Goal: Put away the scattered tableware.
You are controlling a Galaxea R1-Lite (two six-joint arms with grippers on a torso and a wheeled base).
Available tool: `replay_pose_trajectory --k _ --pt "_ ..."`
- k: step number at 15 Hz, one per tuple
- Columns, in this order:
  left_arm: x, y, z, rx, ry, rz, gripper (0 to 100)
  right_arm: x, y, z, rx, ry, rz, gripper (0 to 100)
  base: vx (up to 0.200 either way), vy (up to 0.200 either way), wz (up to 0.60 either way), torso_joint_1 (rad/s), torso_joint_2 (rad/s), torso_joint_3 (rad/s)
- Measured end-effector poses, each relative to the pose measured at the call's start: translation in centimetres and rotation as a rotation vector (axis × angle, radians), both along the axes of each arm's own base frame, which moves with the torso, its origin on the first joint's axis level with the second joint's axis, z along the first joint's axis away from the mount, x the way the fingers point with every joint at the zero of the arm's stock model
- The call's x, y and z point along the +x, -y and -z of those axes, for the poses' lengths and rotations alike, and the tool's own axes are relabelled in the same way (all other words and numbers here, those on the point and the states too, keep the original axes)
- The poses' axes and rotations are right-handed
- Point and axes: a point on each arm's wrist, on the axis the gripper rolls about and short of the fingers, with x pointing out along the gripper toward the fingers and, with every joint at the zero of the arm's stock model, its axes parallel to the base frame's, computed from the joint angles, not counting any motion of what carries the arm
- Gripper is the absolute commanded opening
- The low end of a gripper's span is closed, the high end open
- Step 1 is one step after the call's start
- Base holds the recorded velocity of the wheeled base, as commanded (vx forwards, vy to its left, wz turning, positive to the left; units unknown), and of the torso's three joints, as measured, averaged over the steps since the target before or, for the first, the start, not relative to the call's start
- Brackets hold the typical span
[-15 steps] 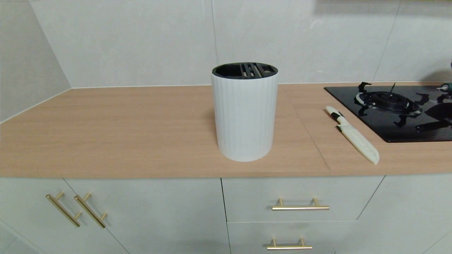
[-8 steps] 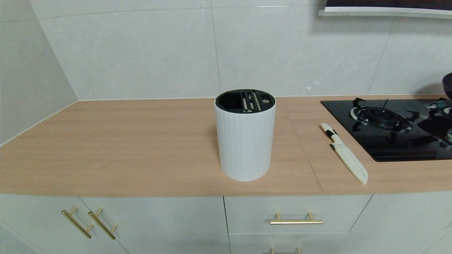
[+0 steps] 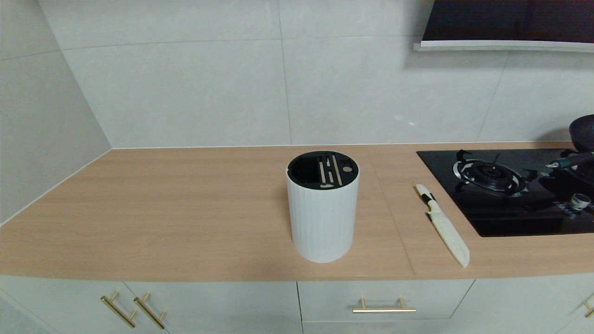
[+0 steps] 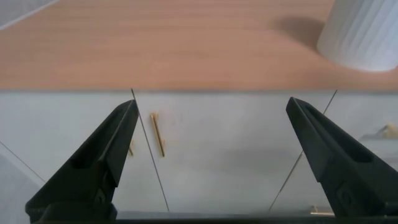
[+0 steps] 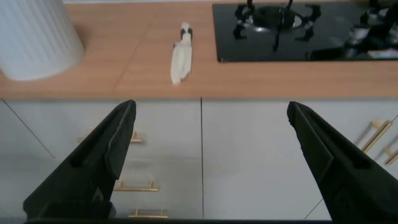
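White knife [image 3: 443,226] lies flat right of holder [image 3: 322,218], between it and hob [image 3: 506,195], handle at far end | left gripper [image 4: 211,104], right gripper [image 5: 210,106]: jaws spread wide, empty, nearer than holder | advice: right arm should pinch handle, lift, tip blade down into holder slot [image 3: 330,169]

My left gripper [image 4: 211,106]: two matte black wedge-shaped fingers [image 4: 93,168], tapering to narrow tips. My right gripper [image 5: 211,106] matches in build.

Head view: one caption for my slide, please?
White slotted holder on wooden counter, knife lying between it and the hob.
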Motion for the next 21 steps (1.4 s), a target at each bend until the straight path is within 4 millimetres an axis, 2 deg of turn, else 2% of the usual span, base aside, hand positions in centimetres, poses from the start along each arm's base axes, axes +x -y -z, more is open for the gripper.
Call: replay_pose_trajectory --k 6,13,21 --pt "0.00 0.00 0.00 0.000 0.000 0.000 100 0.00 0.00 0.00 0.000 0.000 0.000 100 0.000 0.000 0.00 0.266 -0.55 -0.296" --pt "0.00 0.00 0.00 0.000 0.000 0.000 100 0.00 0.00 0.00 0.001 0.000 0.000 100 0.000 0.000 0.00 0.180 -0.37 -0.199" --pt "0.00 0.00 0.00 0.000 0.000 0.000 100 0.00 0.00 0.00 -0.002 0.000 0.000 100 0.000 0.000 0.00 0.019 -0.04 -0.018"
